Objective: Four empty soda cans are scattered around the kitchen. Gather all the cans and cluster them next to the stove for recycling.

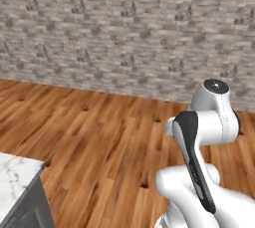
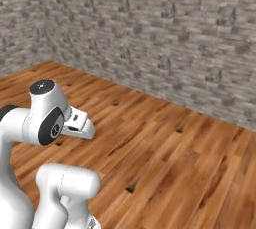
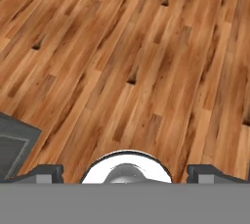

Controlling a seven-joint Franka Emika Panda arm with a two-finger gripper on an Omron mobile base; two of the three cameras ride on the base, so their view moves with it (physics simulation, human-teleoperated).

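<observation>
The soda cans and the stove are out of view. In the hand view my gripper (image 3: 129, 174) is open, its two dark fingertips (image 3: 49, 173) set wide apart with nothing between them. It hangs over bare wooden floor (image 3: 146, 61). My white arm (image 1: 209, 122) is folded up close to the base, also seen as the arm (image 2: 45, 118) in the right base view.
A marble counter corner (image 1: 12, 177) on a grey cabinet (image 1: 32, 207) stands at the lower left, and the cabinet (image 3: 12, 145) shows at the left of the hand view. Wooden floor (image 1: 99, 132) runs ahead to a grey brick wall (image 1: 124, 28).
</observation>
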